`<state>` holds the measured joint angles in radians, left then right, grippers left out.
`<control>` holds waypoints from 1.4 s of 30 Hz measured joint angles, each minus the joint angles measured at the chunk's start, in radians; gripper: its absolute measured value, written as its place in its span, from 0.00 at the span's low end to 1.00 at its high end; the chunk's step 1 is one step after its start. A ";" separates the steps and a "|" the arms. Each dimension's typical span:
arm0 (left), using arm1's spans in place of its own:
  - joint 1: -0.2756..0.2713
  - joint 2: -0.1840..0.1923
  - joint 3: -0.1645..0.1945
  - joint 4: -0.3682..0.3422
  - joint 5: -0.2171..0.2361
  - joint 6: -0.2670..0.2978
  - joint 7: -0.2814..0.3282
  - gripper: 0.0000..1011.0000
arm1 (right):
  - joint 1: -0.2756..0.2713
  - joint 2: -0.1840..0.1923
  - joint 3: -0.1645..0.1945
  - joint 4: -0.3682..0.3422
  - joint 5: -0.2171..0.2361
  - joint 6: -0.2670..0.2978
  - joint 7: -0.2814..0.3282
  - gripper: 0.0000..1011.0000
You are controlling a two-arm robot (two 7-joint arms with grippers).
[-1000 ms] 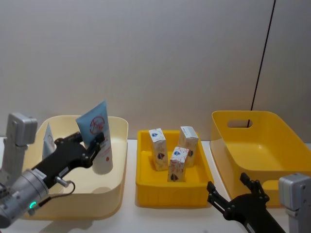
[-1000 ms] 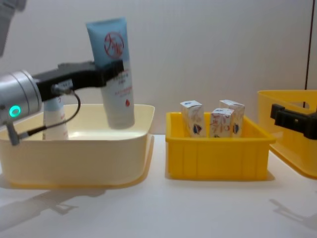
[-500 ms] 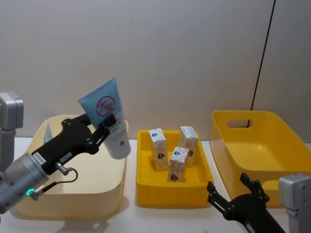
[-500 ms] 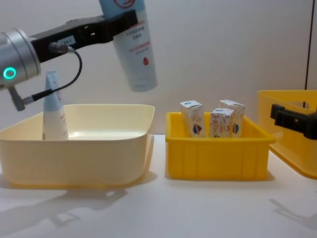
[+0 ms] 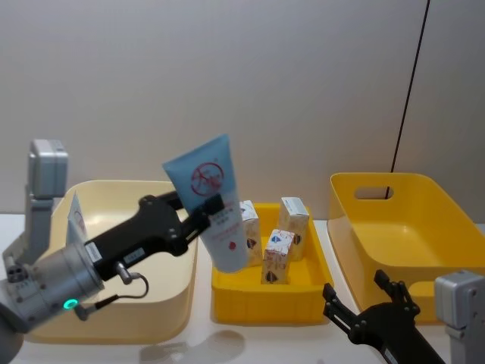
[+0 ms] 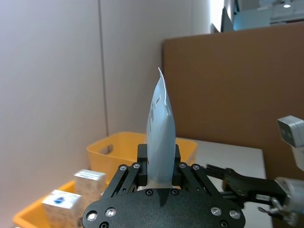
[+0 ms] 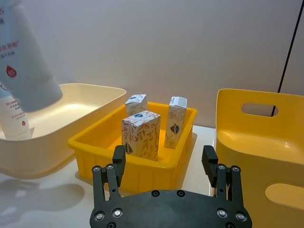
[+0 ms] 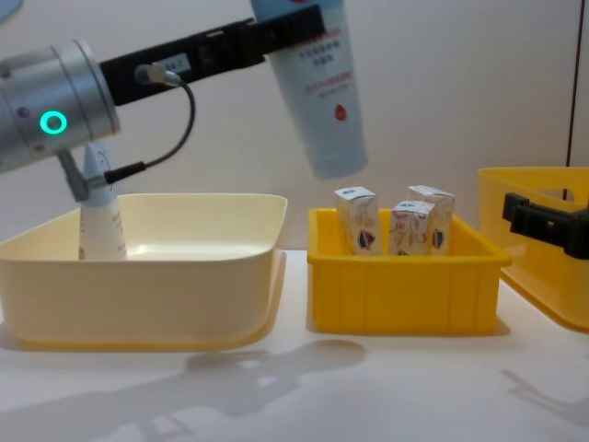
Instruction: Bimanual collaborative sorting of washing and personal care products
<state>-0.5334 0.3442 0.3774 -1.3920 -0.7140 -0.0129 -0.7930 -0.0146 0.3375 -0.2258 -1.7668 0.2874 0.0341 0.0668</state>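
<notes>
Left claw [image 5: 198, 216] clamped tight on a blue-white tube [image 5: 203, 176], cap end hanging just below, over the cartons [image 5: 279, 254] in the small tray [image 5: 269, 297]. Mid-carry, by the look of it. Next up, probably: a steady handover. Right claw [image 5: 353, 287] spread open, low, well apart to the right.

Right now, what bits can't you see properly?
- Held tube: its top, chest view, cut by the upper edge; left gripper covers its middle in head view.
- Second tube: upper part behind the left arm, chest view.
- Cartons: print too small.
- Right gripper: cut by the chest view's right edge.
</notes>
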 joint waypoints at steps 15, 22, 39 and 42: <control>-0.043 -0.016 0.080 0.043 -0.001 0.064 -0.025 0.26 | 0.000 0.000 0.000 0.000 0.000 0.000 0.000 0.99; -0.053 -0.022 0.098 0.055 0.003 0.073 -0.028 0.26 | -0.001 0.003 0.002 -0.002 0.006 0.004 0.012 0.99; -0.063 -0.026 0.113 0.067 0.006 0.081 -0.031 0.26 | 0.013 0.075 0.026 -0.038 0.118 0.074 0.184 0.99; -0.064 -0.027 0.115 0.068 0.006 0.082 -0.031 0.26 | 0.022 0.093 0.028 -0.042 0.145 0.091 0.224 0.99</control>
<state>-0.5972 0.3175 0.4923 -1.3241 -0.7078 0.0687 -0.8240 0.0075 0.4306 -0.1977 -1.8092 0.4328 0.1256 0.2907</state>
